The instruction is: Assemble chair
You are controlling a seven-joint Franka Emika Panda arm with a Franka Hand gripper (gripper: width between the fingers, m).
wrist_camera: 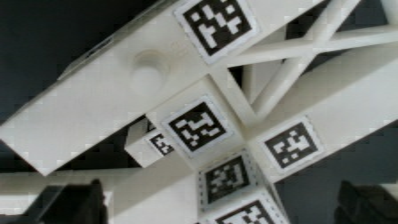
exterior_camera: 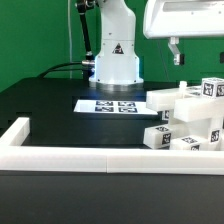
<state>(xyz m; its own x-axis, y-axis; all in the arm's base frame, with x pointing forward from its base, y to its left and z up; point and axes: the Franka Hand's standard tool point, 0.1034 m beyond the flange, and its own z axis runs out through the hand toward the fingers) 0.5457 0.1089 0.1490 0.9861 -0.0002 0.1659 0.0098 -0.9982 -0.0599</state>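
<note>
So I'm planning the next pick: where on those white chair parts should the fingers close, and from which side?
Probably from above. The open gripper hangs over the chair parts, and the wrist view shows a long square bar on top. Its narrow, flat-sided section suits the fingers: close across its width near the middle, clear of the tags. Whether the bar is loose cannot be told.

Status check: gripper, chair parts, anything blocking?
Gripper open, empty, above the chair parts. Chair parts at the exterior view's right, already mostly joined into a chair. Marker board flat beside them. Nothing between gripper and parts.
</note>
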